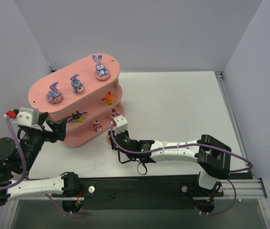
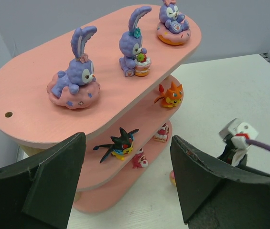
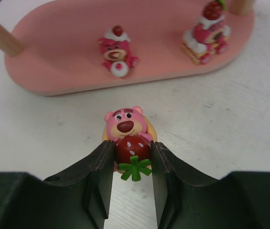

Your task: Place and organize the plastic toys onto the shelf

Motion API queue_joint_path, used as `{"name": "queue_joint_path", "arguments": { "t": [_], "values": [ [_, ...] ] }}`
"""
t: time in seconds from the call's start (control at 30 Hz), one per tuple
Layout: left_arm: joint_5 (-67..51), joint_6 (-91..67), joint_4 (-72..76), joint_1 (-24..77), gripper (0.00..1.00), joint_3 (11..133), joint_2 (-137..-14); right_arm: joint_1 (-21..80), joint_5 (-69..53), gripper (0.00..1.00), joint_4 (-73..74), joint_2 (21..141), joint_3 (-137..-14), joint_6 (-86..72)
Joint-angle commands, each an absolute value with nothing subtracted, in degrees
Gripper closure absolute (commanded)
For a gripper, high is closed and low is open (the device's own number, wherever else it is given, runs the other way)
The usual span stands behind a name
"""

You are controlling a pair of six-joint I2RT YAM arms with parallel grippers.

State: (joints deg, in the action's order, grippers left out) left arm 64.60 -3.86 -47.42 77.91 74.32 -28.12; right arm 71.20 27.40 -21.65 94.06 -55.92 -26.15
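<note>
The salmon-pink shelf [image 1: 41, 90] stands at the left. Three blue-purple bunnies [image 1: 77, 83] sit on its top board. An orange toy [image 1: 109, 98] and a black-yellow spiky toy [image 1: 78, 116] stand on the middle board, and two pink-red toys [image 3: 117, 50] [image 3: 207, 32] on the bottom board [image 3: 68, 67]. My right gripper [image 3: 132, 155] is shut on a pink bear with a red strawberry [image 3: 125, 125], held above the table just in front of the bottom board. My left gripper [image 2: 127, 143] is open and empty at the shelf's near-left end.
The right arm [image 1: 173, 148] stretches across the table in front of the shelf. Grey walls close off the back and both sides. The white table [image 1: 182, 105] reaches to the right of the shelf. The black rail [image 1: 139, 186] runs along the near edge.
</note>
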Motion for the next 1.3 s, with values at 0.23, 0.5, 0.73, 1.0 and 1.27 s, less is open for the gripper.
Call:
{"name": "queue_joint_path", "arguments": {
  "t": [0.23, 0.5, 0.73, 1.0, 1.27],
  "values": [
    [65.6, -4.0, -51.1, 78.1, 0.19, 79.0, -27.3, 77.6, 27.2, 1.0, -25.7, 111.1, -74.9, -24.6],
    [66.3, -4.0, -52.1, 78.1, 0.19, 79.5, -27.3, 77.5, 27.4, 1.0, -24.3, 118.6, -86.0, -21.5],
    [66.5, -4.0, -52.3, 78.1, 0.19, 79.7, -27.2, 77.5, 29.2, 1.0, -26.2, 124.2, -91.3, -20.1],
    [66.7, -3.9, -52.3, 78.1, 0.19, 79.9, -27.6, 77.6, 31.9, 1.0, -28.5, 128.3, -95.4, -18.2],
    [66.5, -4.0, -52.4, 78.1, 0.19, 79.8, -27.2, 77.4, 34.2, 1.0, -29.1, 132.4, -98.9, -18.0]
  ]
}}
